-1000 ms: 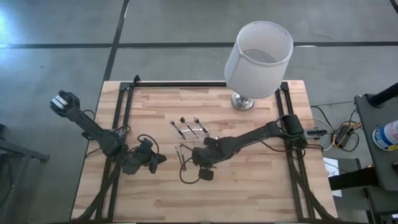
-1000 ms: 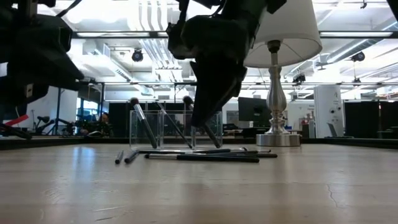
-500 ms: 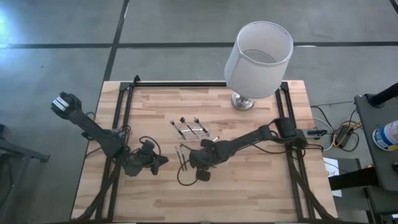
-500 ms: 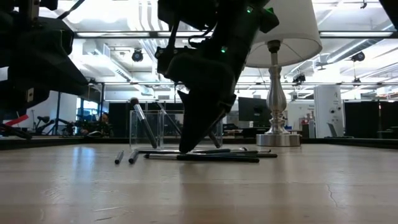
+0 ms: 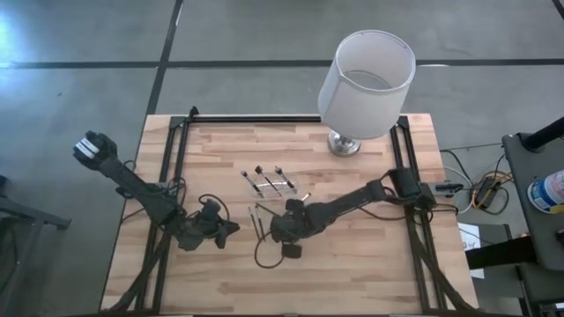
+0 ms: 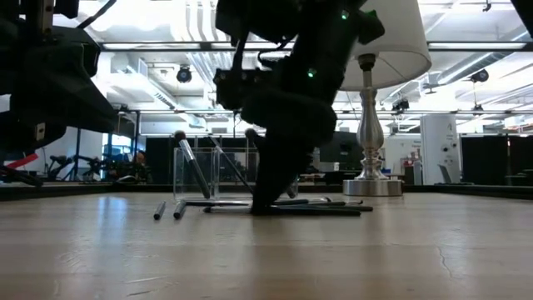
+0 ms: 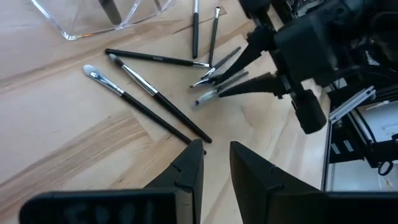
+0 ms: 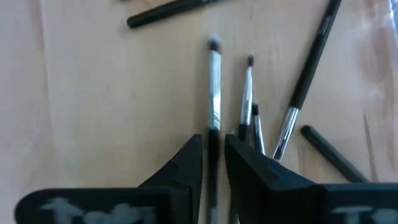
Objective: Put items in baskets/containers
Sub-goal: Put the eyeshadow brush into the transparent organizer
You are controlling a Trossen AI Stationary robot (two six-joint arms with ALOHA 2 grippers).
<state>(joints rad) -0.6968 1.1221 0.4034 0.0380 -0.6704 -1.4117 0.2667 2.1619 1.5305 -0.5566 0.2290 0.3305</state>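
While brushes (image 6: 191, 171) lean inside | clear container (image 6: 235, 173) upright

Bright overhead light, backlit low view

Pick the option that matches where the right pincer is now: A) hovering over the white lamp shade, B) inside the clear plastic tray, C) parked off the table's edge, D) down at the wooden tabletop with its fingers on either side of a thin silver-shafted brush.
D: the right wrist view shows the right pincer low over the wooden tabletop, its two dark fingers flanking a thin silver-shafted brush lying among other brushes.
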